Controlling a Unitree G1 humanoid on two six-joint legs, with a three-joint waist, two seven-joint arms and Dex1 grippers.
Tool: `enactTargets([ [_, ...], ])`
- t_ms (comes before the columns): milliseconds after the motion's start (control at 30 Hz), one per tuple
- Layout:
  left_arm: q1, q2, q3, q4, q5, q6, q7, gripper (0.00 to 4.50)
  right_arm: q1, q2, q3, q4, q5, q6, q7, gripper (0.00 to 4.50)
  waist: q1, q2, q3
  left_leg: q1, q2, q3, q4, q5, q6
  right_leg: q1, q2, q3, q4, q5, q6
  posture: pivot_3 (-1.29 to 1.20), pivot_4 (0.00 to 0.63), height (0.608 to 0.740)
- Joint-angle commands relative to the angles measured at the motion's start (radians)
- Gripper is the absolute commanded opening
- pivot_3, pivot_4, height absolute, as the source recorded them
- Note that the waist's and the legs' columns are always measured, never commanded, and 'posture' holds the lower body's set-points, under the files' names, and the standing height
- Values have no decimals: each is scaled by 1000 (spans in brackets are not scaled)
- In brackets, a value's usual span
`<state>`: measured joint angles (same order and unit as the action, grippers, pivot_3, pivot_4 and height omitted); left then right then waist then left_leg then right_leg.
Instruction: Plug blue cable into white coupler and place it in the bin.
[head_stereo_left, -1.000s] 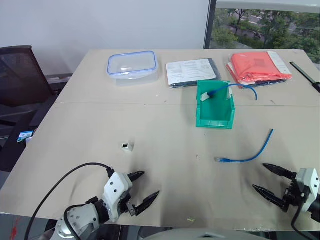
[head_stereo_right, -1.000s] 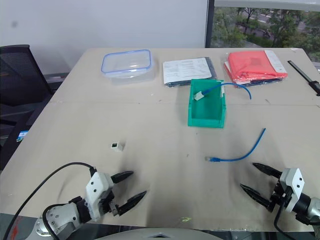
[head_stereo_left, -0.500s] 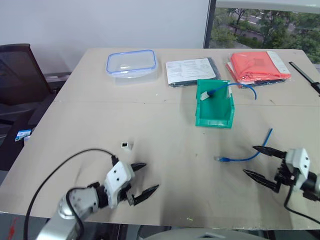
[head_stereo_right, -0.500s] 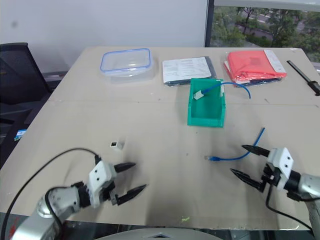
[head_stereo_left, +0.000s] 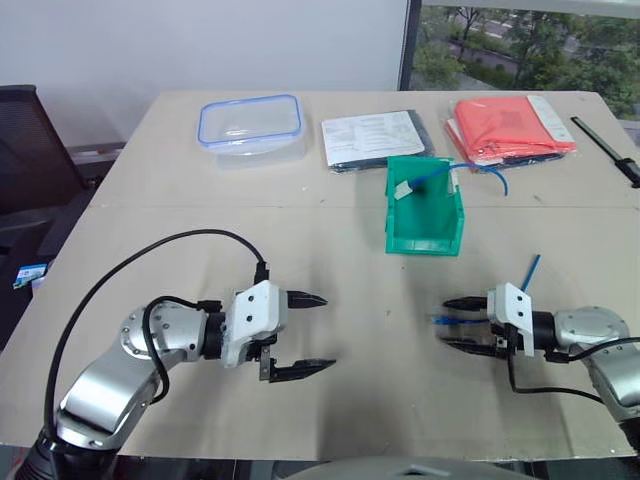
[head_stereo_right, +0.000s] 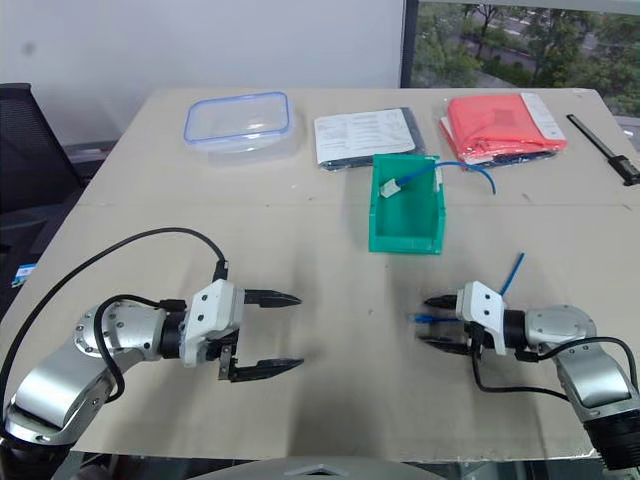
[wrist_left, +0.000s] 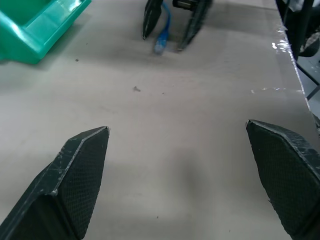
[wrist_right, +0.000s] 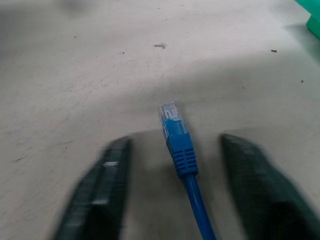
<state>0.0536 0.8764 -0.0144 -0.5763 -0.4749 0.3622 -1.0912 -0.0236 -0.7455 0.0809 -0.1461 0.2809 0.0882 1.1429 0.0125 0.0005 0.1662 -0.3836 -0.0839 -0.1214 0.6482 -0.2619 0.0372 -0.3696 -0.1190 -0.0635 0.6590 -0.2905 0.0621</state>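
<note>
Between the right tool's (wrist_right: 175, 200) apart fingers: blue cable (wrist_right: 177, 145) plug.

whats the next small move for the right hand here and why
Probably finish closing the right hand on the blue cable. Its plug end lies on the table between the two fingers, with gaps on both sides, so nothing is gripped yet.

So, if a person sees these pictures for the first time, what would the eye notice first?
Probably the bright green bin in the middle of the table, with a blue cable hanging over its rim. Next, the right gripper near the table's front edge, its fingers either side of the blue cable plug without touching it. Opposite it, the left gripper is wide open.
</note>
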Motion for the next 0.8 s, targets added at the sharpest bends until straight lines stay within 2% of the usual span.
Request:
enactTargets([
  [33, -2, -2, 1, -3, 11, -26, -3, 4500, -36, 8, 7, -64, 17, 44, -16, 722, 0, 0, 0, 0, 0, 0, 0, 0, 0, 0, 0, 0, 0, 0, 0, 0, 150, 740],
  [67, 0, -6, 6, 0, 15, -26, 7, 4500, -42, 9, 9, -67, 15, 53, -19, 231, 1, 0, 0, 0, 0, 0, 0, 0, 0, 0, 0, 0, 0, 0, 0, 0, 150, 740],
  [100, 2, -9, 12, 3, 16, -25, 14, 4500, -48, 10, 11, -70, 15, 62, -23, 103, 2, 0, 0, 0, 0, 0, 0, 0, 0, 0, 0, 0, 0, 0, 0, 0, 150, 740],
  [467, -22, 13, 105, 45, 4, -3, 38, 4500, -251, 120, 106, 30, -23, 59, -30, 103, 0, -1, 1, 0, 0, 0, 1, 0, -1, -1, 1, 1, 2, 0, 0, 0, 150, 740],
  [633, -18, 24, 115, 30, -3, 1, 32, 4500, -216, 61, 71, 52, -5, 38, 31, 103, 3, -2, 1, -1, -1, 0, 1, 0, -1, -1, 2, 4, 1, 0, 1, 0, 150, 740],
  [700, -25, 21, 106, 21, -9, 9, 34, 4500, -195, 26, 54, 44, 10, 52, 52, 473, 1, -2, 1, -1, -2, 0, 1, 0, -1, -2, 2, 6, 0, 0, 1, 0, 150, 740],
  [767, -32, 19, 97, 14, -15, 16, 37, 4500, -182, 16, 32, 58, 15, 28, 46, 1127, 0, -2, 1, -1, -2, 0, 1, 0, -1, -2, 1, 6, 1, 1, 1, 0, 150, 740],
  [800, -35, 18, 95, 14, -16, 18, 38, 4500, -177, 14, 23, 67, 17, 19, 42, 1609, -2, -2, 1, -1, -1, 0, 1, 0, -1, -2, 2, 6, 1, 1, 1, 0, 150, 740],
])
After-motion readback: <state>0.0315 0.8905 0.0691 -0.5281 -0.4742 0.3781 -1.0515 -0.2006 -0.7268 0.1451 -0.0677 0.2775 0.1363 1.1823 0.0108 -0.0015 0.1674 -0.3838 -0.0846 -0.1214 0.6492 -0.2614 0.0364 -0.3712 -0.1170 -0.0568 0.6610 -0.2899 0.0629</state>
